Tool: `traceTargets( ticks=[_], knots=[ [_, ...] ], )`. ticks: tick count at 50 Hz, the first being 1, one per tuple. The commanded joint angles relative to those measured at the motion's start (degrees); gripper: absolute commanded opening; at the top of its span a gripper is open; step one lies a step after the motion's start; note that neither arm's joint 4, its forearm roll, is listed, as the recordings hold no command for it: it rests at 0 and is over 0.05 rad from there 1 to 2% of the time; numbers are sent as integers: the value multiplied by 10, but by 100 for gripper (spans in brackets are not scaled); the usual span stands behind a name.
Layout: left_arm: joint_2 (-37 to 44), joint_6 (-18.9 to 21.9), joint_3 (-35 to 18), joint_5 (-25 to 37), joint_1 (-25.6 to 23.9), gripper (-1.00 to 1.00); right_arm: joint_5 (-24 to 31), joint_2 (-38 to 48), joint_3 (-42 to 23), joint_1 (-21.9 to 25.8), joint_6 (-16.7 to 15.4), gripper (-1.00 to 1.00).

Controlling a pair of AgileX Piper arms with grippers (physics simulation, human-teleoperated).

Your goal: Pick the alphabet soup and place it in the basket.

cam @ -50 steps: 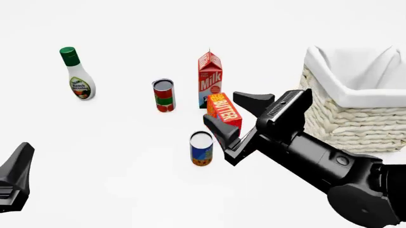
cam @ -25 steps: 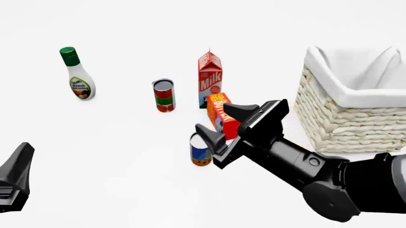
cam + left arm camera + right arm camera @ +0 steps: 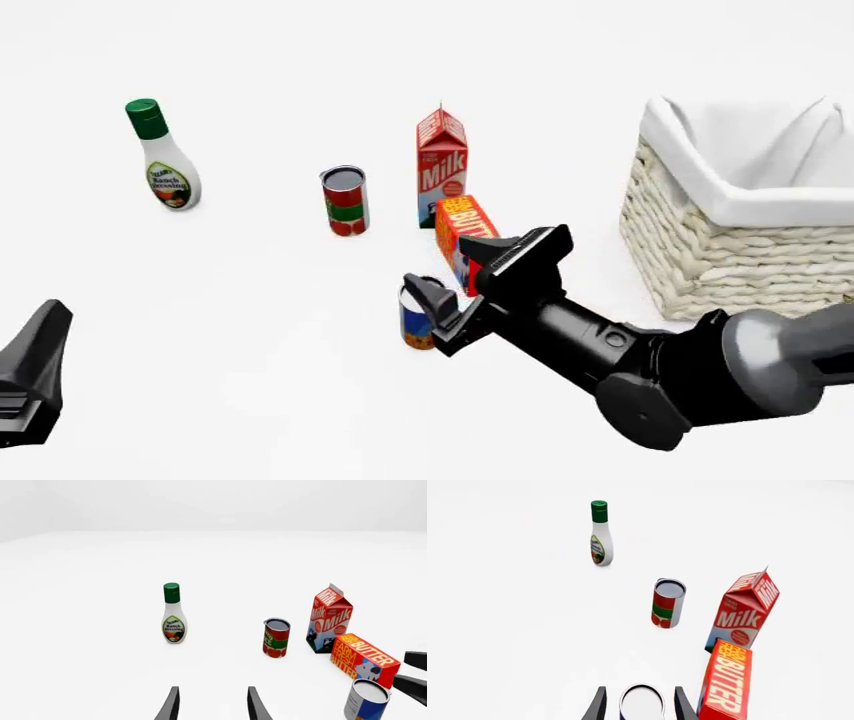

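The alphabet soup can [image 3: 416, 326] stands upright on the table, blue label turning orange at the bottom. My right gripper [image 3: 445, 268] is open and low over it. In the right wrist view the can's silver top [image 3: 642, 703] lies between the two fingers [image 3: 598, 706], which stand apart from it. The can also shows in the left wrist view [image 3: 365, 701], with the right fingertips [image 3: 412, 682] beside it. The wicker basket [image 3: 721, 268] with white lining stands at the right. My left gripper [image 3: 212, 707] is open and empty, low at the near left [image 3: 34, 372].
A butter box [image 3: 467, 232] stands close behind and right of the soup can, beside the right finger. A milk carton [image 3: 442, 165] is behind it, a red and green can [image 3: 344, 201] to its left, and a ranch dressing bottle [image 3: 164, 160] at the far left.
My right gripper has moved down and to the left, from above the butter box to straddling the soup can. The left arm has not moved.
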Motion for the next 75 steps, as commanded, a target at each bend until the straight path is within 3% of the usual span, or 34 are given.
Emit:
traceTargets(
  ticks=[1,75],
  knots=[
    [0,0,0,0,0,100,-14,46,-15,-8,5,100],
    [0,0,0,0,0,100,-27,143,-64,-7,16,100]
  ],
)
